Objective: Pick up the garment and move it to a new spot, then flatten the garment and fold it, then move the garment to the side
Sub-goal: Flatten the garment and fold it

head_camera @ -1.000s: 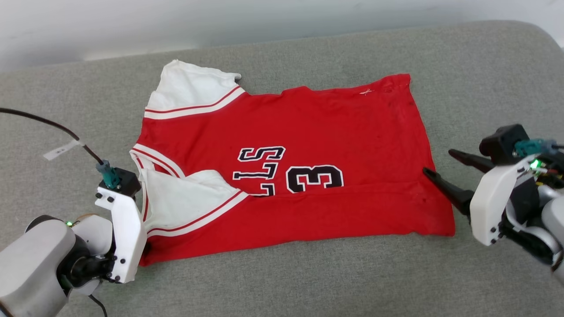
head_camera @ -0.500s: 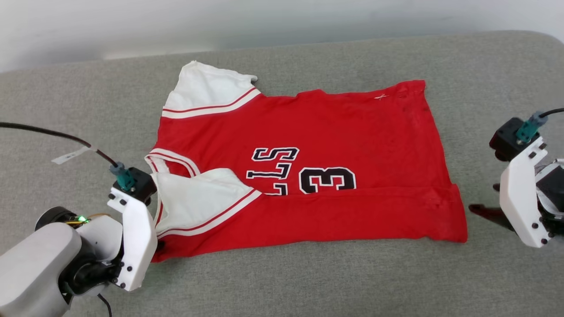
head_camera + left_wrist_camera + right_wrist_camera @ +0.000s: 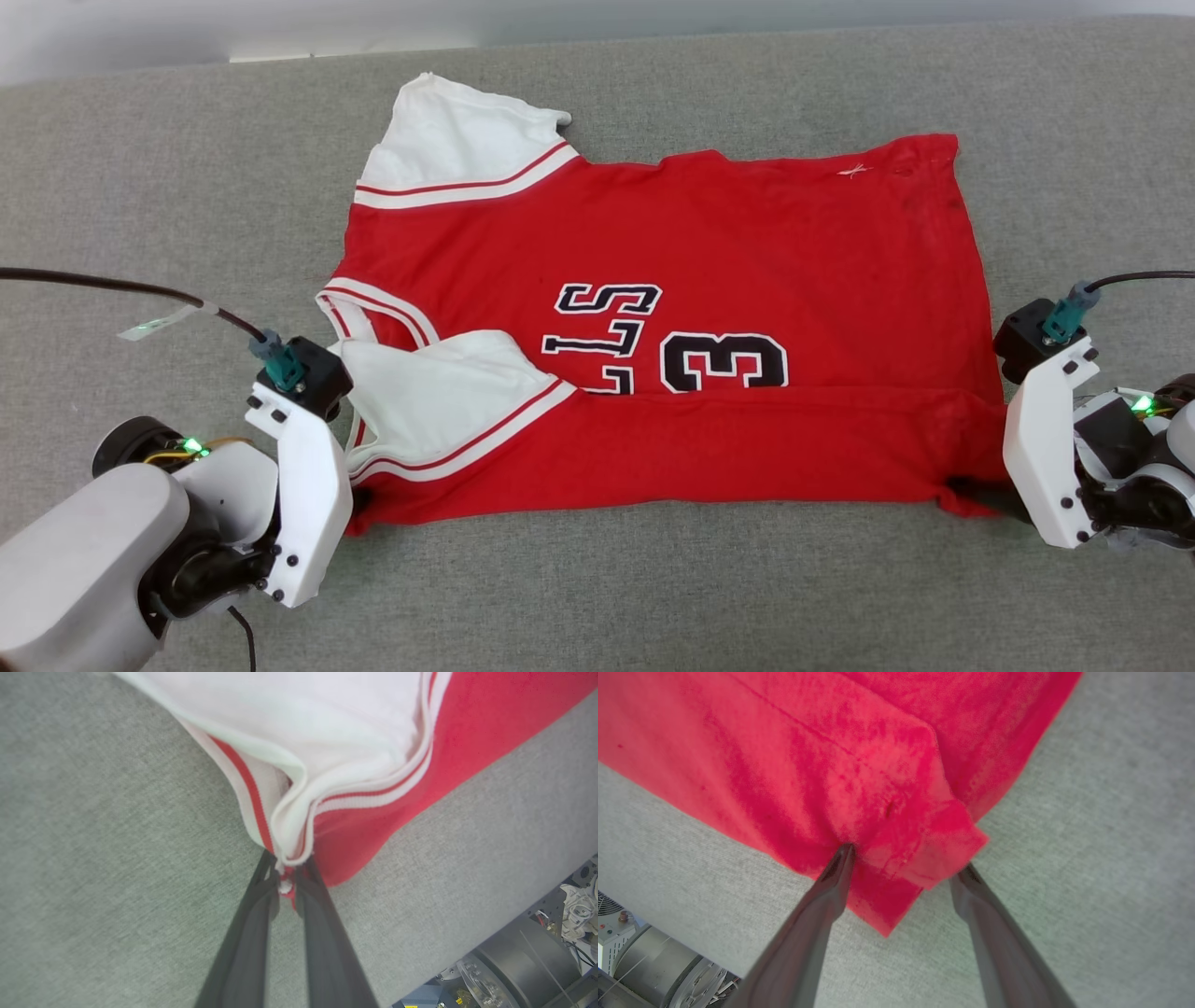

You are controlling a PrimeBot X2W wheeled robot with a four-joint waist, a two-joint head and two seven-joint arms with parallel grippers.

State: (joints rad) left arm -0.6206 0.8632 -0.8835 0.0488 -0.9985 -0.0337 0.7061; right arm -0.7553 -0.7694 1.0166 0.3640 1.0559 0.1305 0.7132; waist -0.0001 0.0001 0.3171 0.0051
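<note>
Over the last second the right gripper [image 3: 906, 858] has swung from beside the middle of the hem down to the near right corner of the garment [image 3: 709, 280]. The head camera has tipped as well, so the whole scene sits differently in its frame. The left gripper [image 3: 286, 870] has kept its place at the near left corner. The garment lies spread on the grey cushion [image 3: 597, 597] with its collar toward the robot's left and its hem toward the right. A near strip is folded over the front, covering the lower part of the black lettering [image 3: 607, 327] and of the number [image 3: 724, 362]. The far white sleeve [image 3: 448, 140] lies flat, pointing away from the robot, and the near white sleeve [image 3: 448, 392] is folded in across the chest. In the left wrist view the two dark fingers [image 3: 247, 933] are pressed nearly together on a bunched edge of white-and-red striped trim, with cloth caught between the tips, so this claw grips the garment. From that pinch the sleeve and the red body fan out away from it. In the right wrist view the fingers [image 3: 817, 905] stand wide apart astride the corner. One tip rests on the red cloth and the other sits at the edge of a small turned-over flap, with nothing clamped between them. In the head view that corner lies just beside the right wrist's white shell [image 3: 1041, 448].
</note>
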